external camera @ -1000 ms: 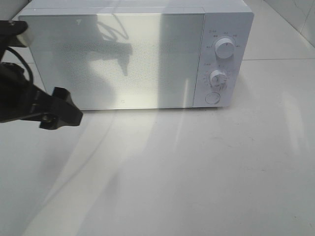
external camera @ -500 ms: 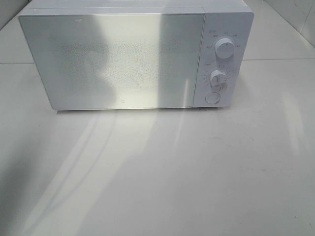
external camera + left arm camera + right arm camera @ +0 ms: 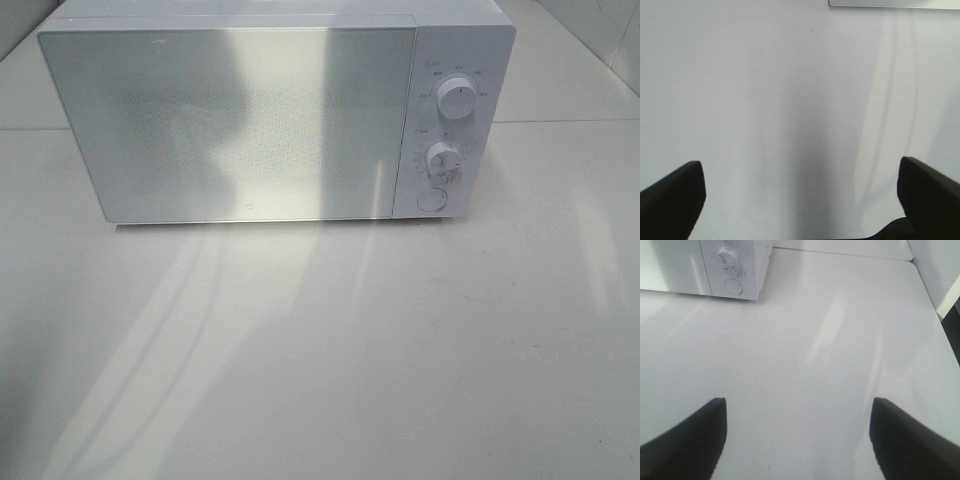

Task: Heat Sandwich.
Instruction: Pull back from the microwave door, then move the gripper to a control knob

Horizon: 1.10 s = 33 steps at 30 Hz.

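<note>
White tabletop [image 3: 400, 350], microwave [image 3: 250, 120] at far side, door shut. Your left gripper [image 3: 801, 165] and right gripper [image 3: 798, 402] hover wide open, empty. Left arm gone from high view since a second ago. Sandwich location: cannot tell.

microwave [image 3: 278, 115] | white | door shut | upright, front facing camera

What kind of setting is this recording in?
Likely a mock kitchen counter or lab bench: a white microwave, door shut, with two dials, stands on a plain white tabletop.
</note>
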{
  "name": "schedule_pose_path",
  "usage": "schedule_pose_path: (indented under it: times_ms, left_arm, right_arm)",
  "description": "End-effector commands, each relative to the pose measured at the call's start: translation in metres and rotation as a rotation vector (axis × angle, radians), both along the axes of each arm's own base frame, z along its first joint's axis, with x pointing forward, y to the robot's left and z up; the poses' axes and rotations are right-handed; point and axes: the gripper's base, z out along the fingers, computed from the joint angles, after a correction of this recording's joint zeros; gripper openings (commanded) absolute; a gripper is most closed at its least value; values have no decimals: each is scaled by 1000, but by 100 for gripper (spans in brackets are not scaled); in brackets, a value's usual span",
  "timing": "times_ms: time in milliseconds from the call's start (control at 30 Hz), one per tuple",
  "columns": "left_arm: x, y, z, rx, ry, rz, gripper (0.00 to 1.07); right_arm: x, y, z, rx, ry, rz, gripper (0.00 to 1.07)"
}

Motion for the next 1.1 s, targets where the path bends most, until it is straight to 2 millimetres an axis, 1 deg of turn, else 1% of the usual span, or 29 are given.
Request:
schedule_pose_path:
  times_ms: [33,67,100,200,233,367,400,467,767,833,867,1033,1067,1100]
  left_arm:
    - [-27,0,-11,4,-34,4,99]
    - [-33,-1,-14,0,-42,3,99]
    - [-33,-1,-14,0,-42,3,99]
    - [-50,-1,-24,-1,-81,3,99]
    - [-50,-1,-24,-1,-81,3,99]
    - [-65,-2,-35,22,-119,-21,99]
    - [-65,-2,-35,22,-119,-21,99]
    - [-74,-2,-38,26,-138,-32,99]
    - [-89,-3,-34,26,-238,-31,99]
    - [-95,-5,-32,-6,-283,-26,99]
    - [-95,-5,-32,-6,-283,-26,99]
    - [-113,-7,-29,-18,-398,-30,99]
    - [-113,-7,-29,-18,-398,-30,99]
    - [-120,-7,-28,-16,-447,-31,99]
  right_arm:
    - [-4,0,0,7,-33,-10,76]
    - [-4,0,0,7,-33,-10,76]
    - [-4,0,0,7,-33,-10,76]
    - [-4,0,0,7,-33,-10,76]
    - [-4,0,0,7,-33,-10,76]
    - [-4,0,0,7,-33,-10,76]
    - [-4,0,0,7,-33,-10,76]
    - [-4,0,0,7,-33,-10,76]
    - [-4,0,0,7,-33,-10,76]
    - [-4,0,0,7,-33,-10,76]
    - [-4,0,0,7,-33,-10,76]
    - [-4,0,0,7,-33,-10,76]
    - [-4,0,0,7,-33,-10,76]
    - [-4,0,0,7,-33,-10,76]
